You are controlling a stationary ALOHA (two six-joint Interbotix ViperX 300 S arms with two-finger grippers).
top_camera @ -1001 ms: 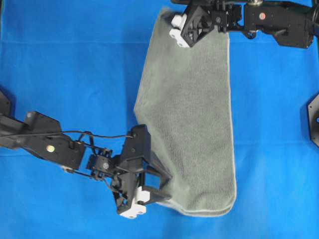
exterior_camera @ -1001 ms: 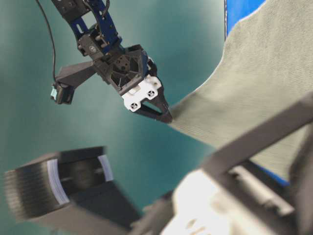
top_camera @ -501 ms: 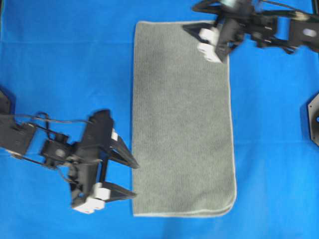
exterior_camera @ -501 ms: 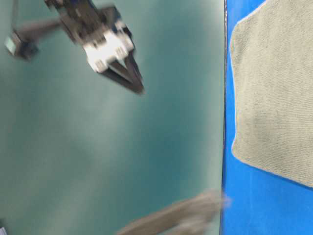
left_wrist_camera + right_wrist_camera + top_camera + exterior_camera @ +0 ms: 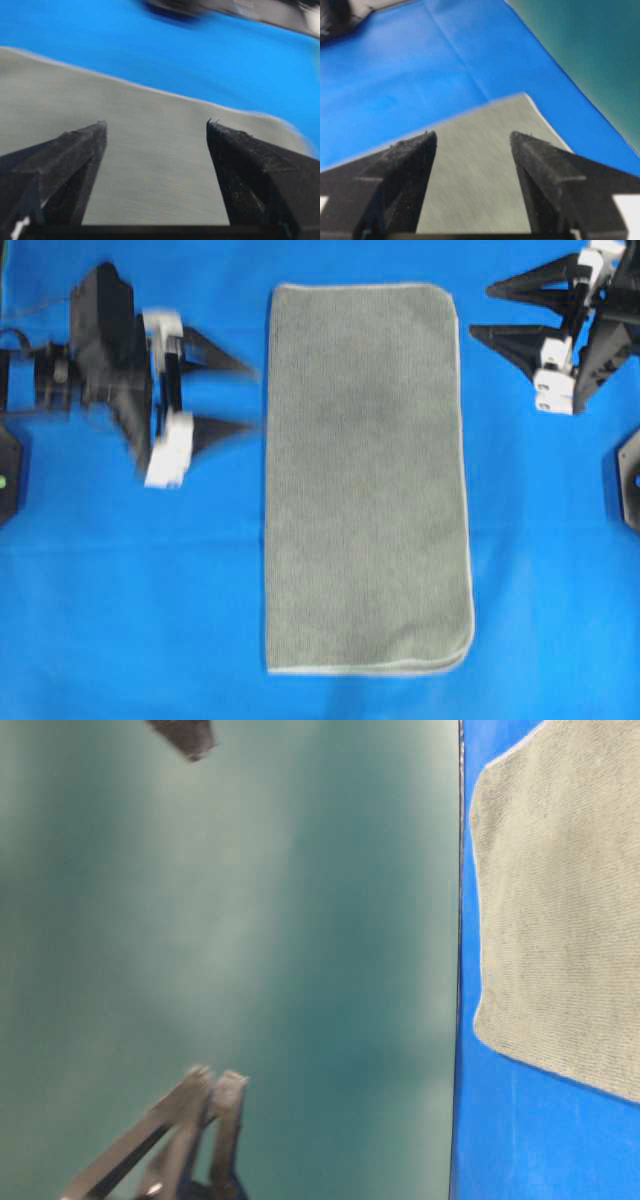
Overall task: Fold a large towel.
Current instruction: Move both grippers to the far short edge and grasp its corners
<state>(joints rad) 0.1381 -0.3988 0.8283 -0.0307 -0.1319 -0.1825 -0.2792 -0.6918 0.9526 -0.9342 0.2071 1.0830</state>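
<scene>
The grey-green towel [image 5: 367, 480] lies flat on the blue surface as a long narrow rectangle, its pale hem showing along the right and near edges. My left gripper [image 5: 245, 395] is open at the upper left, a little left of the towel, fingers pointing at it and blurred by motion. My right gripper [image 5: 481, 310] is open at the upper right, just off the towel's far right corner. In the left wrist view the gripper [image 5: 156, 122] is spread above the towel [image 5: 150, 170], empty. The right wrist view shows the gripper [image 5: 473, 134] spread over the towel [image 5: 475, 190], also empty.
The blue cloth surface [image 5: 130, 580] surrounds the towel. Black mounts sit at the left edge [image 5: 8, 475] and right edge [image 5: 630, 475]. The table-level view shows a teal wall [image 5: 250, 940], the towel's end [image 5: 560, 920] and blurred arm parts [image 5: 190, 1130].
Both grippers let go of the towel, which dropped flat. The left arm swung from the near left corner to the upper left. The right gripper drew back to the right.
</scene>
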